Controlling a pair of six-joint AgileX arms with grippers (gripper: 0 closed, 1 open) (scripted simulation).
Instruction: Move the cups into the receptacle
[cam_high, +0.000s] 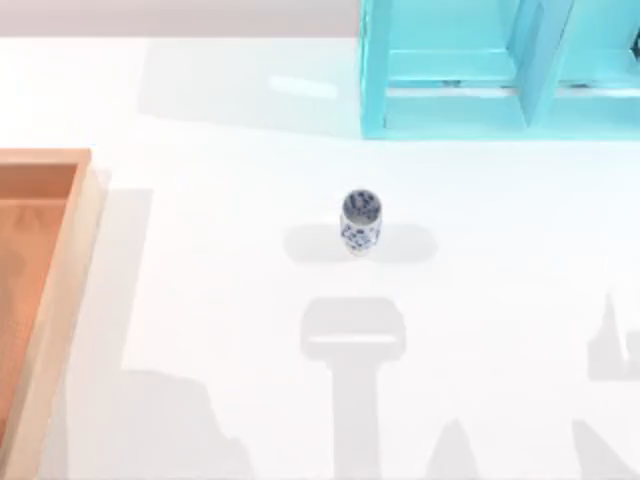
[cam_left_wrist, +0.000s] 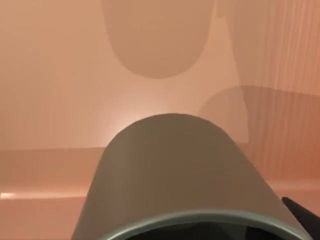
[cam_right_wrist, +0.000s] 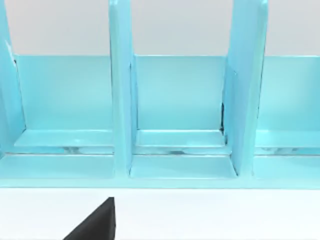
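The white cup (cam_high: 360, 222) with blue pattern stands upright on the desk (cam_high: 480, 300), near the middle, well apart from the tray (cam_high: 60, 300) at the left edge and in front of the turquoise shelf (cam_high: 500, 70). The olive cup (cam_left_wrist: 185, 170) is very close before the left wrist camera, over the wooden floor of the tray, its shadow falling on the wood; I judge the left hand carries it there, but whether the fingers are closed on it I cannot tell. The right wrist camera looks at the shelf, and a dark finger (cam_right_wrist: 95, 225) of the right hand sits at the border; how wide this hand is I cannot tell.

The white cup looks like glazed ceramic (so probably stiff, light, smooth and easy to break). I would take it across its body, about the middle height, with gentle pressure.
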